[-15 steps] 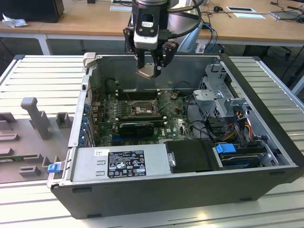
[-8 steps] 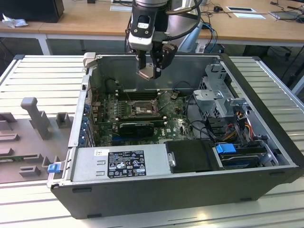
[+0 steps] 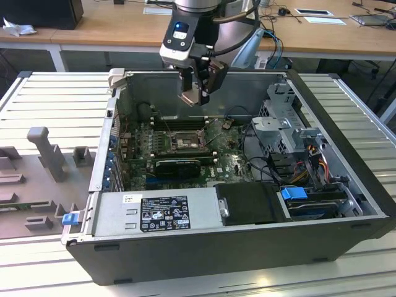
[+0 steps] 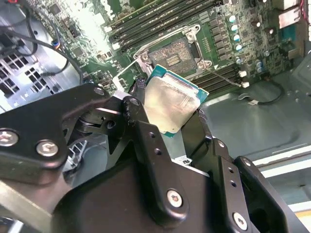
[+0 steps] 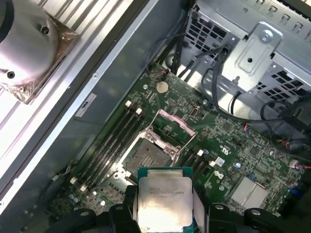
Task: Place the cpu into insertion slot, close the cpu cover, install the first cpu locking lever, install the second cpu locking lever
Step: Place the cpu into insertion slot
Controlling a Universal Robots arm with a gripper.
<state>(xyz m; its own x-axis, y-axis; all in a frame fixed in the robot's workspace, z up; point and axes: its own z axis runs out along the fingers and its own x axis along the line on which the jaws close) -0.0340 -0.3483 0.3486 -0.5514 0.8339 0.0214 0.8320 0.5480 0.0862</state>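
The first step is in hand: the gripper [image 3: 197, 98] hangs over the open computer case [image 3: 204, 247], which lies on its side on the slatted tabletop [image 3: 55, 93]. Its jaws are closed onto the cpu [image 4: 171, 104], pinching the chip by two opposite edges with its pale metal face up towards the wrist. The cpu is in the air, well apart from the insertion slot [image 5: 148, 156]. That slot sits bare on the green circuit board [image 3: 229, 164], towards the far side of the case and the exterior view's left, just beside the long black memory slots [image 5: 112, 141]. The cpu cover [image 5: 176, 122] appears to be swung up off the socket at its far edge, though the angle makes that hard to confirm. Neither locking lever looks fastened. By this reading nothing is seated yet. Placing the chip would call for squaring it to the socket frame, keeping it level, and lowering it gently, without sliding it across the contacts.
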